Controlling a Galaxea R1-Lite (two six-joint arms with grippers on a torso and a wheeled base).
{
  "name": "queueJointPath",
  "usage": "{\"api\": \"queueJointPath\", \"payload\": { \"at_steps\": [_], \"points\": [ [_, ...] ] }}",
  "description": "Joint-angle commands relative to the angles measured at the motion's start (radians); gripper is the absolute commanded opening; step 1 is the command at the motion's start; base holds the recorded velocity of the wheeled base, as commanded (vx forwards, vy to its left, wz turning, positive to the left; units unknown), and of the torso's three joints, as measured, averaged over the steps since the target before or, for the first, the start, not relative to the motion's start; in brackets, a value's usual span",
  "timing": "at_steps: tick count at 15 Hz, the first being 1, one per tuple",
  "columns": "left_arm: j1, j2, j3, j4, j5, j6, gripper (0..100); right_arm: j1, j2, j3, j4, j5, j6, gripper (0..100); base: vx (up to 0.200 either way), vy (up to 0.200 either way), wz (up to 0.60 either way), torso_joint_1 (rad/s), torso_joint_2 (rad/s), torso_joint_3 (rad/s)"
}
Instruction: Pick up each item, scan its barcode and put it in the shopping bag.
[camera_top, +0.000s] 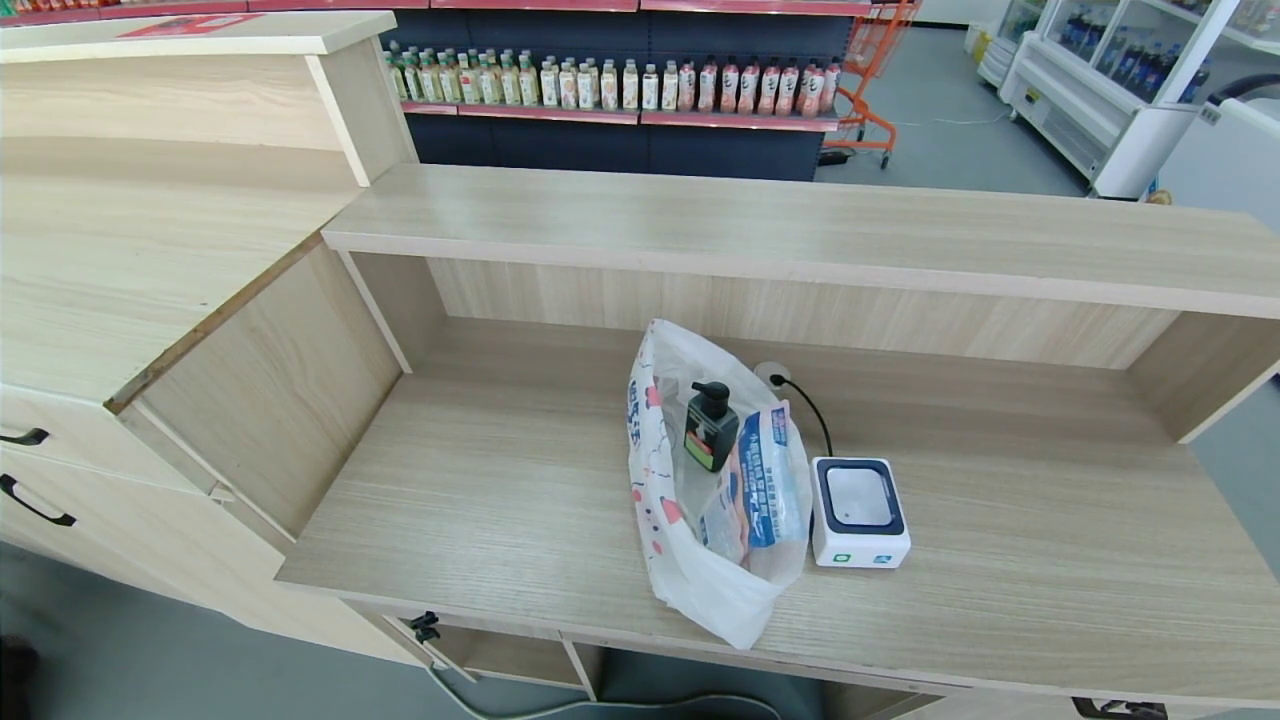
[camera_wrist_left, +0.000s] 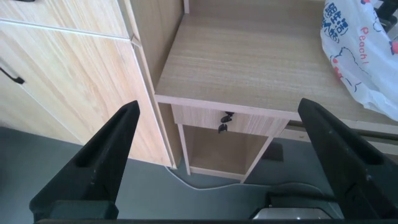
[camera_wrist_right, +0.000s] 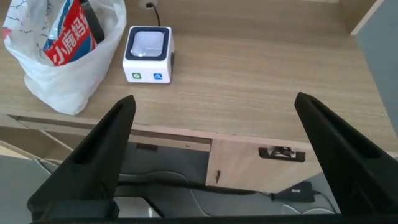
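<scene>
A white printed shopping bag (camera_top: 690, 560) lies on the wooden counter (camera_top: 480, 500), mouth facing up. Inside it stand a dark pump bottle (camera_top: 710, 428) and a blue-and-pink packet (camera_top: 760, 480). The white barcode scanner (camera_top: 860, 512) sits just right of the bag, its black cable running to the back. In the right wrist view the bag (camera_wrist_right: 59, 74), a red-lettered packet (camera_wrist_right: 68, 37) and the scanner (camera_wrist_right: 148, 54) lie beyond my right gripper (camera_wrist_right: 214, 165), which is open higher than the counter's front edge. My left gripper (camera_wrist_left: 224, 165) is open, raised in front of the counter's left end, with the bag (camera_wrist_left: 357, 56) off to one side.
A raised wooden shelf (camera_top: 800, 235) runs along the back of the counter, and a taller cabinet (camera_top: 150, 250) closes the left side. A keyed drawer (camera_wrist_left: 227, 119) sits under the counter's left end. Store shelves of bottles (camera_top: 610, 85) stand behind.
</scene>
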Motion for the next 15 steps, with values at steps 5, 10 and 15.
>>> {"api": "queueJointPath", "payload": {
  "at_steps": [5, 10, 15],
  "points": [
    [0.0, 0.0, 0.0, -0.002, 0.0, -0.016, 100, 0.0, 0.002, 0.0, 0.002, 0.0, 0.0, 100, 0.0, 0.0, 0.0, 0.0, 0.0, 0.0],
    [0.0, 0.0, 0.0, 0.0, 0.0, 0.019, 100, 0.0, 0.002, 0.0, 0.002, 0.0, -0.001, 100, 0.0, -0.16, 0.0, 0.001, 0.0, 0.0],
    [0.0, 0.0, 0.0, -0.002, 0.002, 0.024, 100, 0.0, 0.002, 0.0, 0.002, 0.0, 0.0, 100, 0.0, -0.2, 0.0, 0.006, 0.0, 0.004]
  ]
}}
